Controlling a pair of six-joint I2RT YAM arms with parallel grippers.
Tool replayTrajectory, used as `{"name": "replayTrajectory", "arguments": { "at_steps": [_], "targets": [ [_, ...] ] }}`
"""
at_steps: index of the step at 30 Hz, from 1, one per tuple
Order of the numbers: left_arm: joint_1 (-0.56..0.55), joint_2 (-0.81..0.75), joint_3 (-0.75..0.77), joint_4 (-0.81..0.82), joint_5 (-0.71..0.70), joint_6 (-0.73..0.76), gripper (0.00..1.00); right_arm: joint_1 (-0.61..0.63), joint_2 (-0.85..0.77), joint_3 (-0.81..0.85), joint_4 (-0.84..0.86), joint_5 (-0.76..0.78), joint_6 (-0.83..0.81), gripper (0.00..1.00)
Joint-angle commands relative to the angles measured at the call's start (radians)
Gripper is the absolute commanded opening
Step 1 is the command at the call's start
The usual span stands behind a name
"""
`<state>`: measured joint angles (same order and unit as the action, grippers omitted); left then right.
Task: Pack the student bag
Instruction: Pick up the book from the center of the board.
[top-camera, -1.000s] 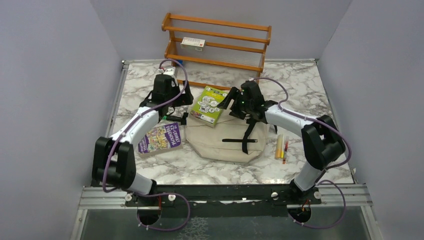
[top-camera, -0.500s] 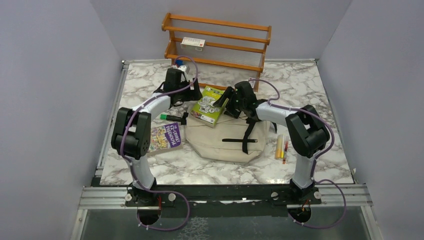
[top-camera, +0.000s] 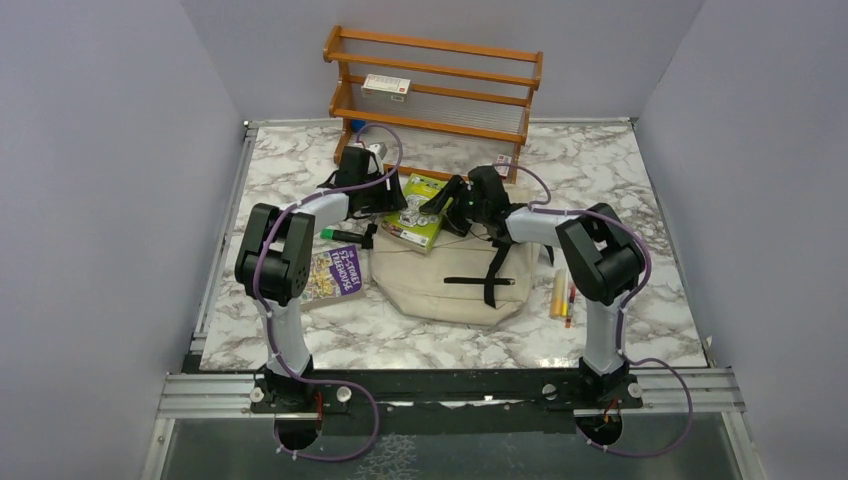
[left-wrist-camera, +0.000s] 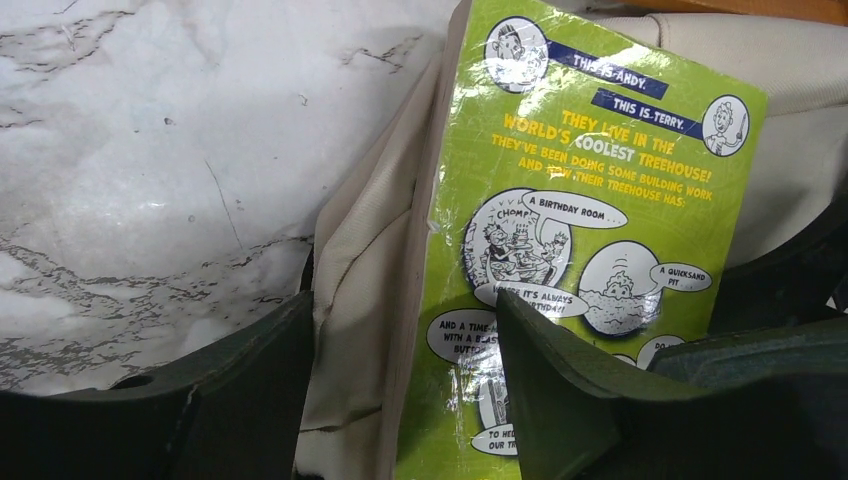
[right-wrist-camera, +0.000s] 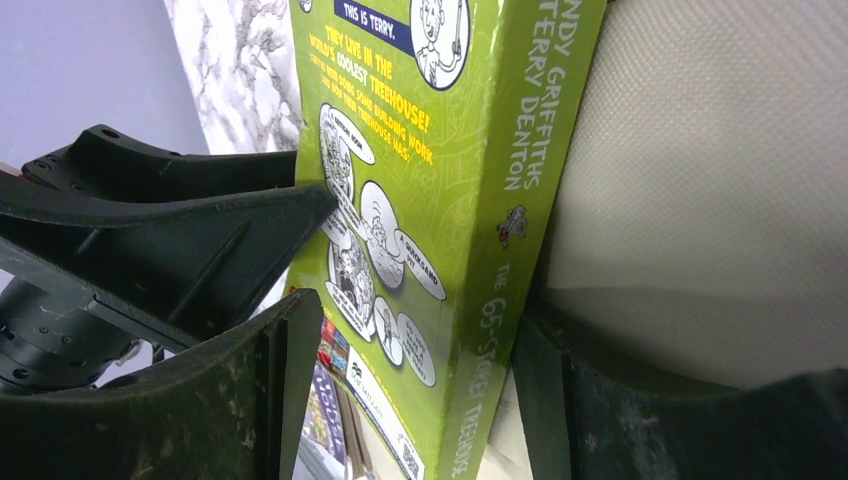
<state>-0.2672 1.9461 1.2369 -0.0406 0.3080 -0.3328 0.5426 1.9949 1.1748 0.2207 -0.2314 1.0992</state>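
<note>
The right gripper (right-wrist-camera: 410, 312) is closing on the green book (right-wrist-camera: 400, 150) across its thickness, one finger on the cover and the other by the spine, which reads "TERRY DENTON" and "65-STOREY TREEHOUSE". The left gripper (left-wrist-camera: 400, 298) straddles the book's edge and a beige flap of the student bag (left-wrist-camera: 365, 260); whether it presses them I cannot tell. The cover says "THIS IS ANDY.", "THIS IS TERRY." and "THEY LIVE IN THE WORLD'S COOLEST TREEHOUSE!". The bag lies at the centre of the overhead view, its mouth toward the top, just below both grippers. The left arm (top-camera: 275, 250) and right arm (top-camera: 595, 255) reach up-frame, elbows raised, wrists converging over the mouth.
</note>
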Motion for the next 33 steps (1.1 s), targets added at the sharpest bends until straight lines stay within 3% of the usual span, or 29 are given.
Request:
{"name": "replayTrajectory", "arguments": {
  "at_steps": [1, 9, 12, 15, 19, 26, 29, 33],
  "targets": [
    [-0.037, 0.005, -0.019, 0.023, 0.058, -0.006, 0.64, 0.008, 0.053, 0.001, 0.142, -0.112, 0.023, 0.67],
    [-0.038, -0.081, -0.017, -0.008, 0.026, 0.002, 0.66, 0.008, -0.004, 0.041, 0.082, -0.056, -0.091, 0.26],
    [-0.033, -0.148, 0.007, -0.043, 0.001, 0.015, 0.75, 0.009, -0.060, 0.034, 0.055, -0.025, -0.142, 0.11],
    [-0.015, -0.251, 0.018, -0.048, -0.025, 0.021, 0.89, 0.008, -0.142, 0.036, 0.005, 0.008, -0.213, 0.02],
    [0.013, -0.376, 0.002, -0.049, -0.048, 0.048, 0.99, 0.008, -0.301, 0.013, -0.103, 0.123, -0.307, 0.01],
    [0.016, -0.520, -0.116, -0.003, -0.148, 0.079, 0.99, -0.005, -0.647, -0.079, -0.314, 0.456, -0.417, 0.01],
    [0.016, -0.536, -0.120, -0.010, -0.153, 0.072, 0.99, -0.058, -0.757, -0.074, -0.417, 0.565, -0.455, 0.01],
    [0.016, -0.544, -0.117, -0.032, -0.159, 0.080, 0.99, -0.201, -0.854, -0.080, -0.487, 0.595, -0.496, 0.00]
  ]
}}
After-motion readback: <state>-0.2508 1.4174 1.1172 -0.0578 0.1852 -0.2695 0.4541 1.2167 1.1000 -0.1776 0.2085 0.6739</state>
